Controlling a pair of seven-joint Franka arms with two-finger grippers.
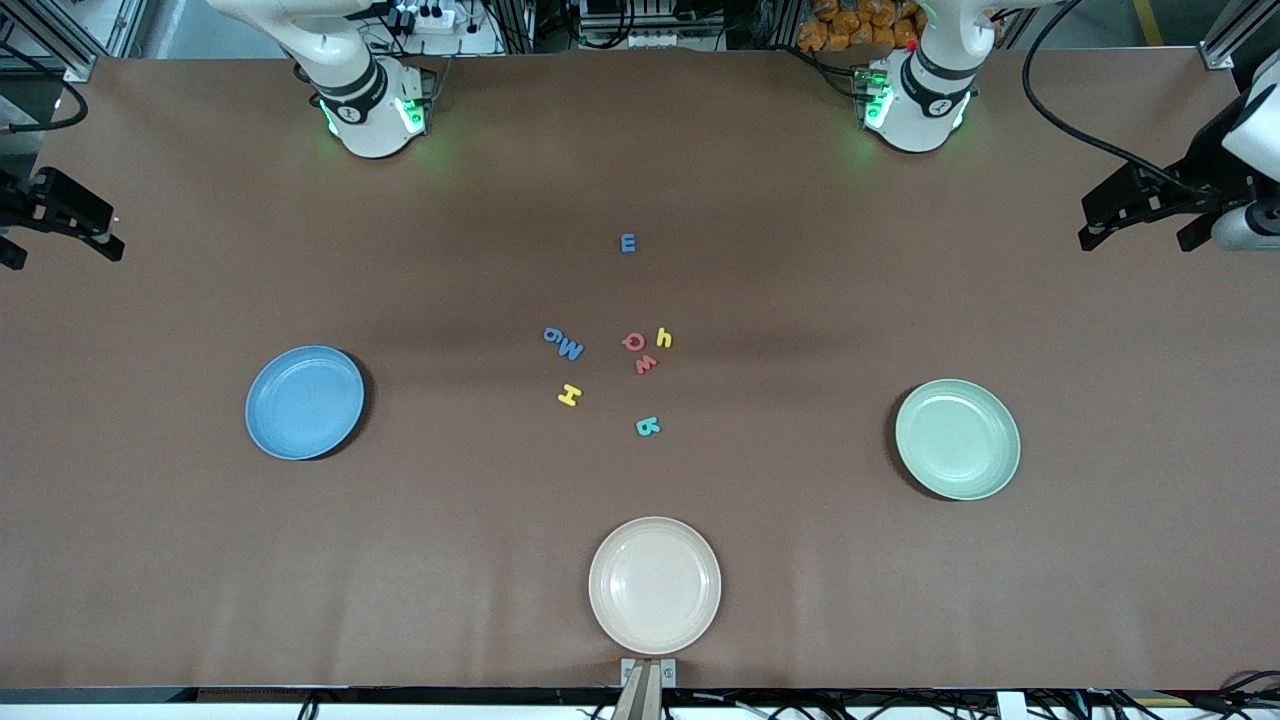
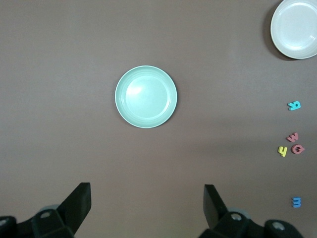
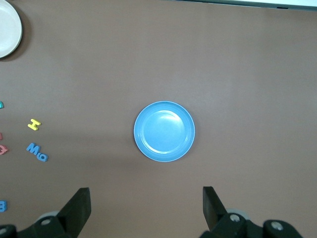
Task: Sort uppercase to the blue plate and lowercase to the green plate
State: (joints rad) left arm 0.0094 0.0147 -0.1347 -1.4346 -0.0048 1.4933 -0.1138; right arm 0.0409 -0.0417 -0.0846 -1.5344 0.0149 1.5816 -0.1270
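Both plates bare — left hand (image 2: pixel 146 208), right hand (image 3: pixel 146 208) wide open, holding nothing.

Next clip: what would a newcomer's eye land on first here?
Three round shallow plates ring a scatter of small foam letters at mid-table: a sky-blue plate toward the right arm's end, a pale mint-green plate toward the left arm's end, and a cream plate nearest the front camera. All three are empty.

A robot lab: two robot arms (image 1: pixel 360 100) bolted to a brown table (image 1: pixel 200 560), with cables (image 1: pixel 1080 120) and metal frames (image 1: pixel 60 50) around.
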